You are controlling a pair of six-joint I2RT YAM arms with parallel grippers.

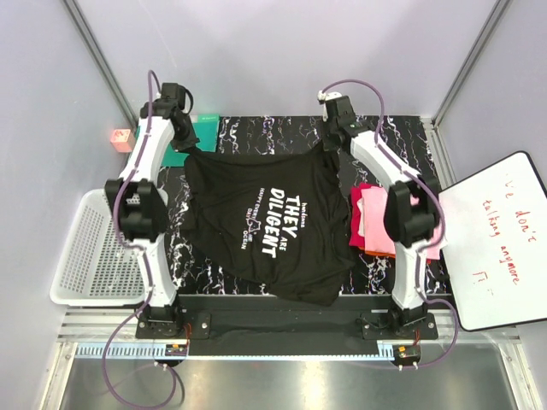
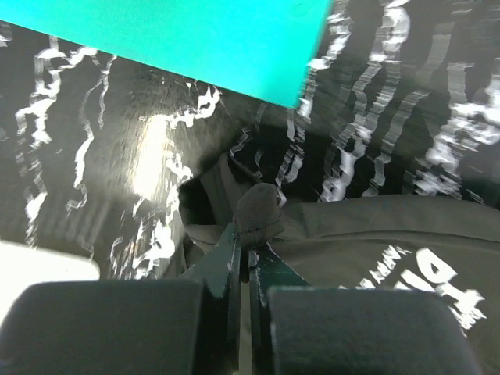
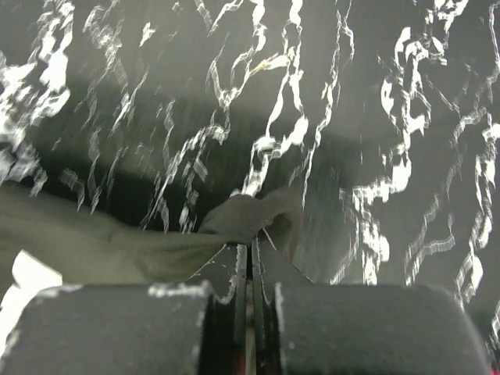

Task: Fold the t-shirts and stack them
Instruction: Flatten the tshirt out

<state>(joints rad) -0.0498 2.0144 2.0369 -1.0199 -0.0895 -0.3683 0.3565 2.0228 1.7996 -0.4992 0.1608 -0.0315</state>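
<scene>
Black t-shirt point(image 1: 265, 226) is spread on bench point(image 1: 256, 137), just left of folded pink-red stack point(image 1: 372, 220); 2 far corners are pinched by closed left tool point(image 2: 248, 244) and right tool point(image 3: 250, 244), likely for flattening before folding.

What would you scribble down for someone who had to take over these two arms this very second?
Left gripper: shut on one far corner of the black t-shirt.
Right gripper: shut on the other far corner.
The black t-shirt is spread out between the arms, lettering facing up, not yet folded.
Done: the folded stack of pink and red shirts sits on the right, beside the right arm.
Left: fold the black t-shirt and put it on the folded stack.
</scene>
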